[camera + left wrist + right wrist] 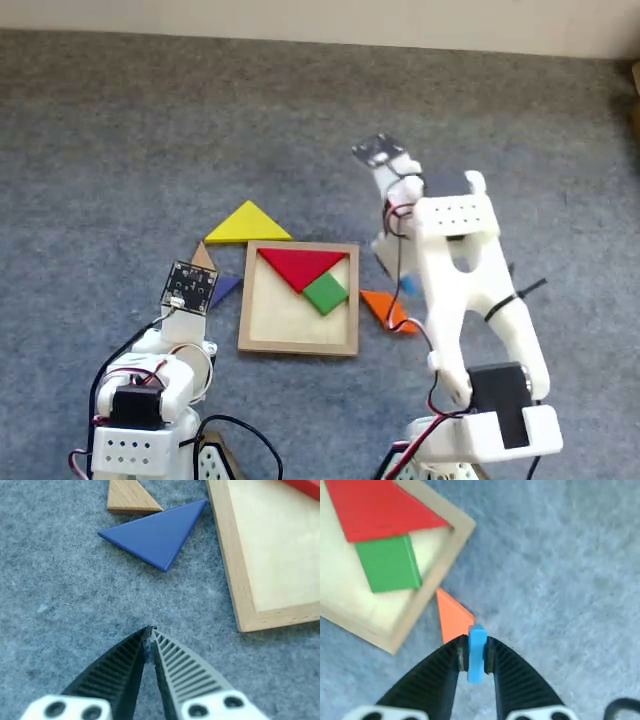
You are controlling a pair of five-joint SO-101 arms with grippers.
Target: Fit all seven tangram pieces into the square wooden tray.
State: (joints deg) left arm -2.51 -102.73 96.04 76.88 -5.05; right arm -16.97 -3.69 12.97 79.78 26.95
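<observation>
The square wooden tray (298,347) holds a red triangle (300,266) and a green square (326,293). My right gripper (476,656) is shut on a light blue piece (476,650), held on edge above the carpet just right of the tray; the piece also peeks out under the right arm (408,286). An orange piece (385,308) lies by the tray's right side (451,620). My left gripper (150,632) is shut and empty over the carpet left of the tray, near the dark blue triangle (157,535) and a wooden triangle (130,497). A yellow triangle (247,224) lies behind the tray.
Grey carpet covers the whole table. The tray's corner (250,615) lies close to my left gripper. A black cable (240,432) curls at the front between the two arm bases. Open carpet stretches behind and to the right.
</observation>
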